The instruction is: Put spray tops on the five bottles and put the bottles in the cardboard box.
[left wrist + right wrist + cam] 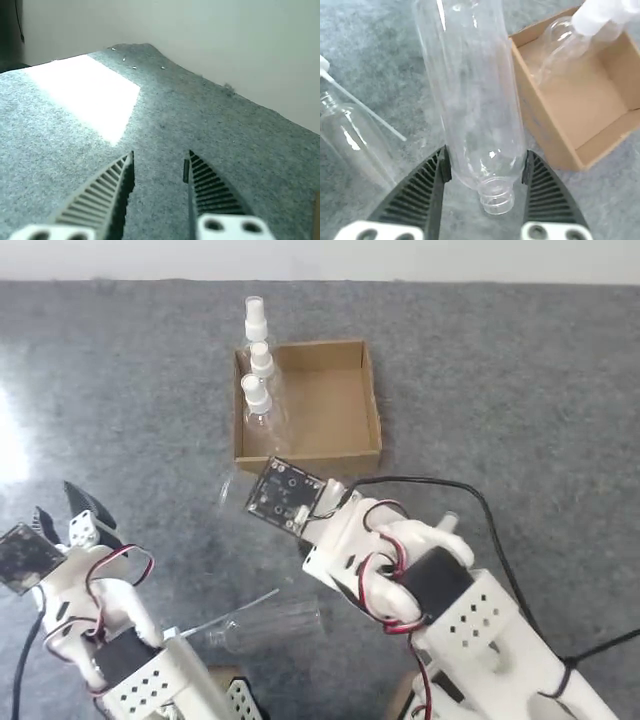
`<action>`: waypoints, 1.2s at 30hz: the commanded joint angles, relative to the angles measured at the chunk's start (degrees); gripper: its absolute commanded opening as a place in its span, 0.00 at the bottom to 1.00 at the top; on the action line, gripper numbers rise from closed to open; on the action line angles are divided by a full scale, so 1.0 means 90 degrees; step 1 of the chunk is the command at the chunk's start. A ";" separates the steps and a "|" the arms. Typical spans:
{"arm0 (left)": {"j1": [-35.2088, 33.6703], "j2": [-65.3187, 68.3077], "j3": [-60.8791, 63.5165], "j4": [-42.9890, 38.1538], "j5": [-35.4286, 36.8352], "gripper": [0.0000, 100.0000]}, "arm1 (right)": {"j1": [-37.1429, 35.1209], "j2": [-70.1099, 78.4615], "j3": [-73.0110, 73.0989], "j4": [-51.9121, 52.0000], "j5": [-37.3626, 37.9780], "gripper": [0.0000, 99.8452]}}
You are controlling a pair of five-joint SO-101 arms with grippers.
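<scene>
Pinching uncapped clear plastic bottle point(470, 90) at its shoulder: right gripper point(485, 161), just six o'clock of brown cardboard box point(372, 390). Likely light, thin-walled, slick (squeeze gently, near neck). Empty left gripper point(157, 167) spread, eight o'clock.

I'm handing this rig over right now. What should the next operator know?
Left gripper: open, empty, over bare table.
Right gripper: shut on an uncapped bottle, beside the cardboard box.
Done: three capped bottles stand at the box's left wall.
A second uncapped bottle lies on the table near the arm bases, with a spray top's tube by it.
Left to do: cap those two and box them.
</scene>
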 commanded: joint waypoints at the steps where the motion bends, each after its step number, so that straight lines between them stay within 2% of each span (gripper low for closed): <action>1: 0.0020 -0.0117 -0.0161 -0.0147 -0.0059 0.15 | 0.0493 -0.0249 -0.0176 -0.0288 -0.0039 0.10; 7: 0.0010 -0.0117 -0.0161 -0.0147 -0.0059 0.15 | 0.1519 -0.0239 -0.0449 -0.0698 -0.0957 0.10; 21: -0.0020 -0.0117 -0.0161 -0.0147 -0.0059 0.15 | 0.3023 -0.0181 -0.0400 -0.1851 -0.2784 0.11; 30: -0.0020 -0.0117 -0.0161 -0.0147 -0.0059 0.15 | 0.3199 -0.0181 0.0234 -0.2857 -0.2940 0.10; 36: -0.0020 -0.0117 -0.0161 -0.0147 -0.0068 0.15 | 0.3267 -0.0073 0.0352 -0.3131 -0.3077 0.10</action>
